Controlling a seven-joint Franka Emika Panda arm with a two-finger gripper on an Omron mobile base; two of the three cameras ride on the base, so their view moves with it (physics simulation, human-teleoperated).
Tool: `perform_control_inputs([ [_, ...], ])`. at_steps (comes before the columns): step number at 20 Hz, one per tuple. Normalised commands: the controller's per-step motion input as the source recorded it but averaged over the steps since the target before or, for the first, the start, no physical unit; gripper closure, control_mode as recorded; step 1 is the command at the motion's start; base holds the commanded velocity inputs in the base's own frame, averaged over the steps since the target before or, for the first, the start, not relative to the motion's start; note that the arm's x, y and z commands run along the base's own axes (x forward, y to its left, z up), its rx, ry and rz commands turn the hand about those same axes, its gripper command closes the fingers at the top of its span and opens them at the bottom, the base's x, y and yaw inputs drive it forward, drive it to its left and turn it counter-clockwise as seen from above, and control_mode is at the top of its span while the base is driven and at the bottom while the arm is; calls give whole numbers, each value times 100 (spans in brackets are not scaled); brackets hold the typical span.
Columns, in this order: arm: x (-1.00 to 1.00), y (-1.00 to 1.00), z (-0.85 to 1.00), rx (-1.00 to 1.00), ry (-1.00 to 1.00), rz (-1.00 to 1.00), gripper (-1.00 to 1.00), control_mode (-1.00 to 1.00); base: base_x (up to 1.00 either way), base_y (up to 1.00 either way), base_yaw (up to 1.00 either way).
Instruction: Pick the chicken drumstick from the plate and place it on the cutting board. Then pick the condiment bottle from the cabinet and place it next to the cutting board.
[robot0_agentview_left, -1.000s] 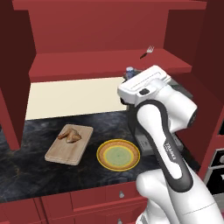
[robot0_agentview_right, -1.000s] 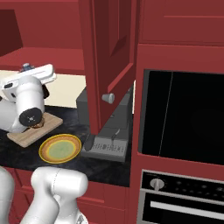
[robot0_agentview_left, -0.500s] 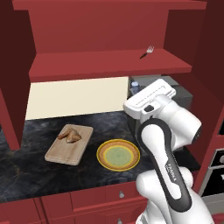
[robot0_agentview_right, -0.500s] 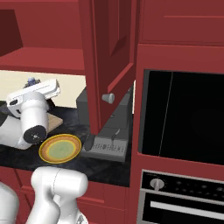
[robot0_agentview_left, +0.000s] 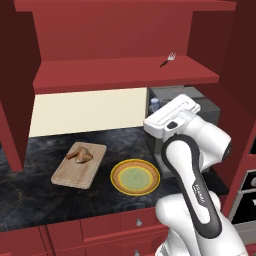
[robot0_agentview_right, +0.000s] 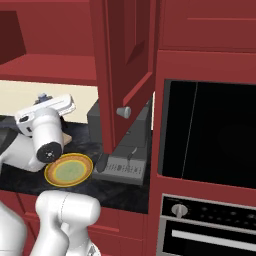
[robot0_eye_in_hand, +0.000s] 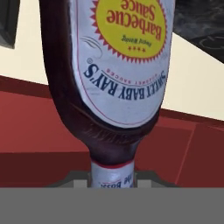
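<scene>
A small fork lay on the red shelf of the cabinet, above the arm. The chicken drumstick rested on the cutting board, beside the plate on the dark table. The hand view showed the barbecue sauce condiment bottle upside down, pinched at the neck by the jaws; the base views showed just its cap behind the wrist.

Both base views look down from behind, sharing the plate; hand view sits close against the condiment bottle.
</scene>
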Motion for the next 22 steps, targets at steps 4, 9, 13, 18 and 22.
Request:
perform_control_inputs([
  [4, -16, 17, 0, 10, 15, 0, 100, -100, 0, 0, 0],
  [9, -18, 29, -5, 16, 11, 0, 100, -100, 0, 0, 0],
  [13, -17, 32, -12, 20, 7, 0, 100, -100, 0, 0, 0],
  [18, -17, 32, -8, 19, 5, 0, 100, -100, 0, 0, 0],
  [22, -19, 34, -2, 18, 3, 0, 100, -100, 0, 0, 0],
])
